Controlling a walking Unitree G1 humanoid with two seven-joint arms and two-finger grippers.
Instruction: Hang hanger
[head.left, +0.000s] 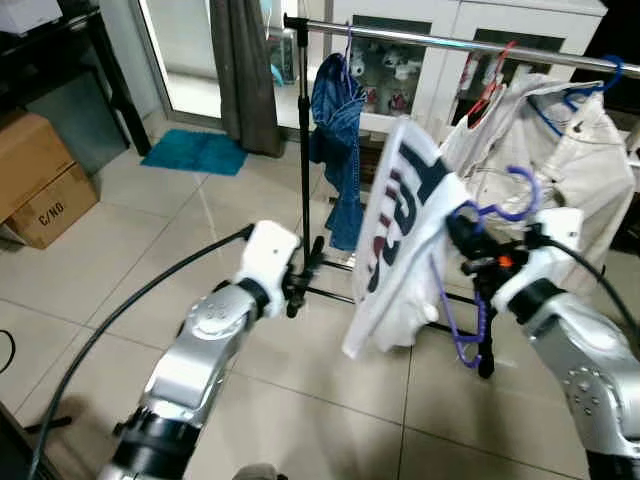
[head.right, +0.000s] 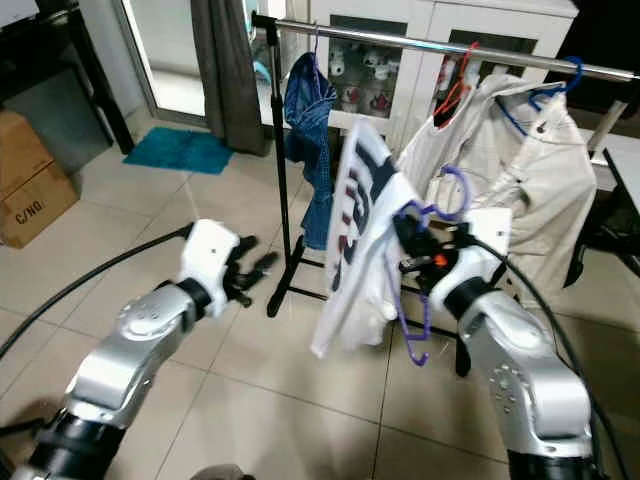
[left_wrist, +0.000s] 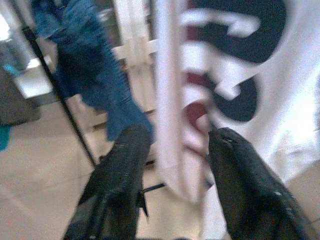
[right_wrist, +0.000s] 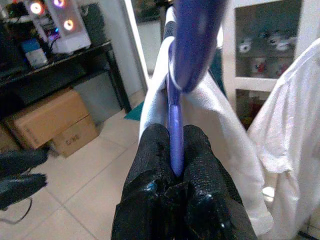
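Half done: right pincer (head.right: 412, 243) pinches the hanger (head.right: 447, 197) with shirt (head.right: 355, 240); rail (head.right: 450, 55) at twelve o'clock awaits; left pincer (head.right: 250, 272) spread.

A purple hanger (head.left: 478, 285) carrying a white printed shirt (head.left: 400, 250) hangs tilted just below the clothes rail (head.left: 450, 40).

Pale tiled floor (head.left: 150, 230); teal mat (head.left: 195, 152) before bright glass door (head.left: 185, 50); grey curtain (head.left: 243, 70); white glass-fronted cabinet (head.left: 440, 40); cardboard boxes (head.left: 40, 180) beneath dark shelving (head.left: 70, 60).
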